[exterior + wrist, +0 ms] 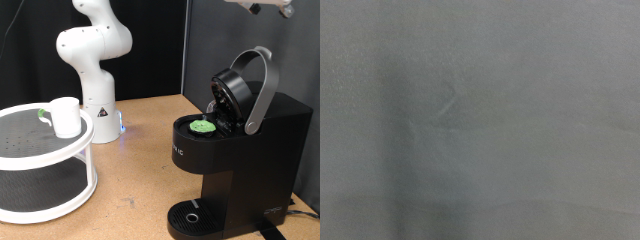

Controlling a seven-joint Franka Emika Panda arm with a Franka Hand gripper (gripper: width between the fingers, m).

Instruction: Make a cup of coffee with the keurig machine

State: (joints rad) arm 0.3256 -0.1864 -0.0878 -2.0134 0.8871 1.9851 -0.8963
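The black keurig machine (pixel 255 150) stands at the exterior view's right with its lid and silver-grey handle (pixel 263 88) raised. A green-topped pod (pixel 204 126) sits in the open chamber. The round drip tray (pixel 192 217) has nothing on it. The white cup (pixel 66 116) stands on the top tier of a round white stand (pixel 45 155) at the exterior view's left. Only a sliver of my gripper (pixel 265 6) shows at the top edge, high above the machine. The wrist view is a blurred grey with nothing recognisable.
The white robot arm base (pixel 95 60) stands at the back between stand and machine. A small green patch is on the handle of the cup on the stand. The wooden tabletop (pixel 140 170) stretches between stand and machine. A dark curtain hangs behind.
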